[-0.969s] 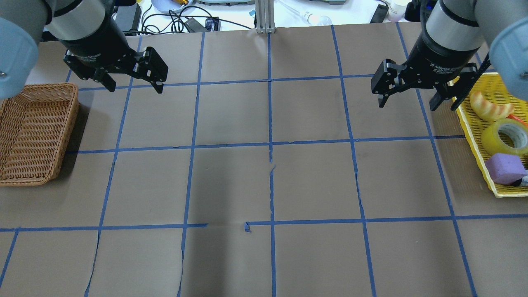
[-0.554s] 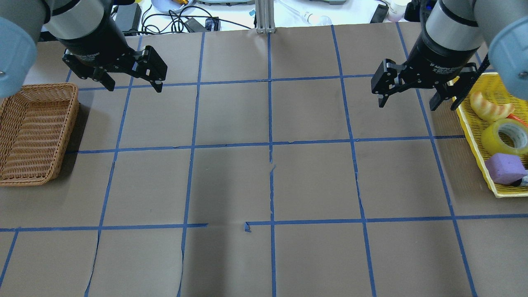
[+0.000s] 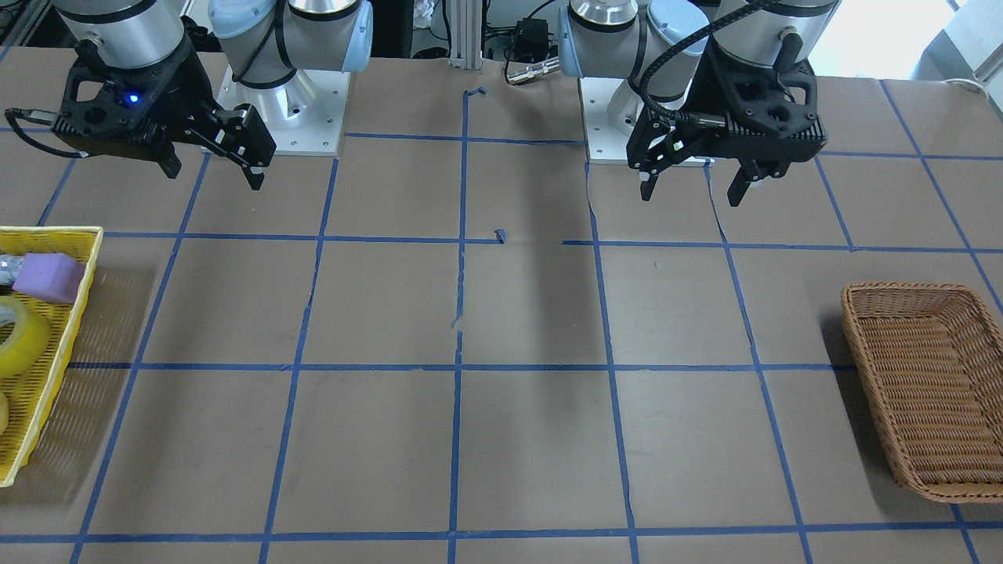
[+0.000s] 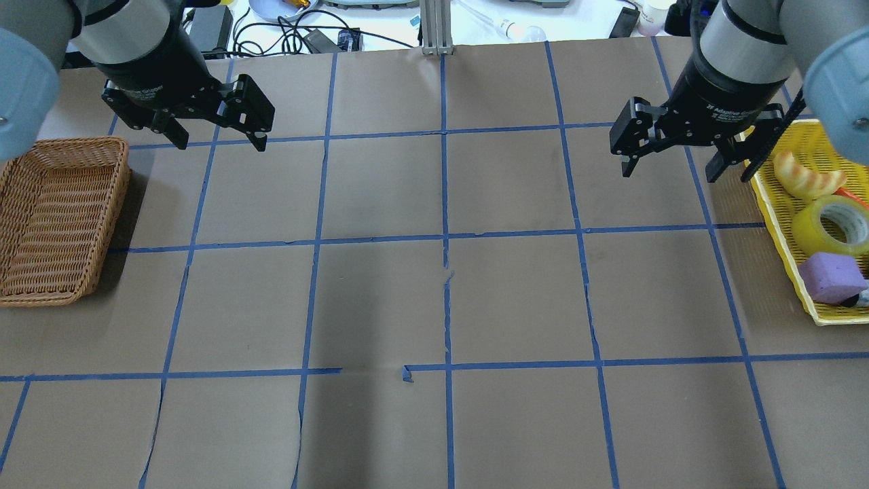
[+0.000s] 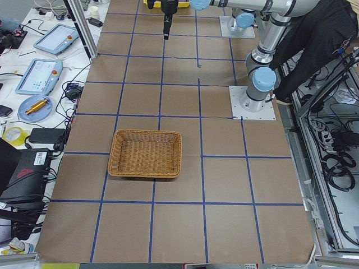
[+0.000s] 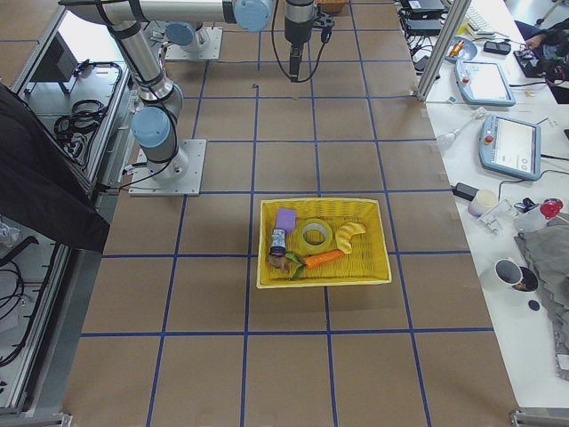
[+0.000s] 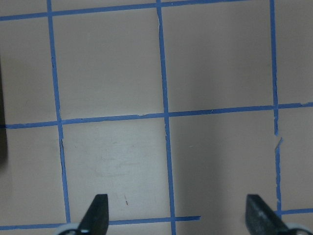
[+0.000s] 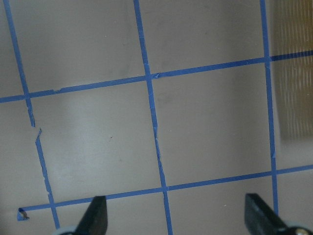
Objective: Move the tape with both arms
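Lines of blue (image 4: 445,305) cross the brown desk (image 4: 380,299) close to us. A bit further out, on the right side, sits a yellow tray (image 4: 842,316). In it a purple sponge (image 4: 831,277) comes first, and the tape (image 4: 829,227) lies flat just behind it.

On the left side, well apart from the tray, sits a brown basket (image 4: 54,217). I think the tape has to end up there. The two are so far apart that one arm likely cannot reach both. So the right arm (image 4: 743,47) should pick the tape up and pass it to the left arm (image 4: 129,37) near the middle.

Further back, both hang above the desk and touch nothing. The right end effector (image 4: 669,174) is spread wide and carries nothing; it is near the tray's edge. The left end effector (image 4: 223,145) is spread wide too, with nothing in it, near the basket.
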Tool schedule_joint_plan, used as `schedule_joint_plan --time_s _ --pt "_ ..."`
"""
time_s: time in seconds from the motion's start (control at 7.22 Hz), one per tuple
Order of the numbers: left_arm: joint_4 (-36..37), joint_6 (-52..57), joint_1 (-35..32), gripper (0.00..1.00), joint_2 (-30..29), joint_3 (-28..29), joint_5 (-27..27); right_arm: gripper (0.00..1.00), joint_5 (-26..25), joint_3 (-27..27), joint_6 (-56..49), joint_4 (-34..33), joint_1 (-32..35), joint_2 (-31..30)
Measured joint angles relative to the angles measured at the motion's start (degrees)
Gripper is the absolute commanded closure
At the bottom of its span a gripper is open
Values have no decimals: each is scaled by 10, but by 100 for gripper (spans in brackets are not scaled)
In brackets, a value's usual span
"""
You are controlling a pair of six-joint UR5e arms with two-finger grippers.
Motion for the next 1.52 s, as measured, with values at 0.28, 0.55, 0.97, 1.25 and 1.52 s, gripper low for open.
schedule_joint_plan --time_s 0.28,0.55,0.97,1.25,1.52 --pt "0 0 0 0 0 0 0 0 -2 1 1 1 0 0" --pt "0 0 0 0 0 0 0 0 -20 0 1 -7 -11 3" --pt "-1 0 0 0 0 0 0 0 -111 2 -2 -32 -130 43" --pt "0 1 0 0 0 0 0 0 -117 3 -70 -118 -214 99" --pt "0 1 1 0 0 0 0 0 -114 8 -117 -173 -285 164"
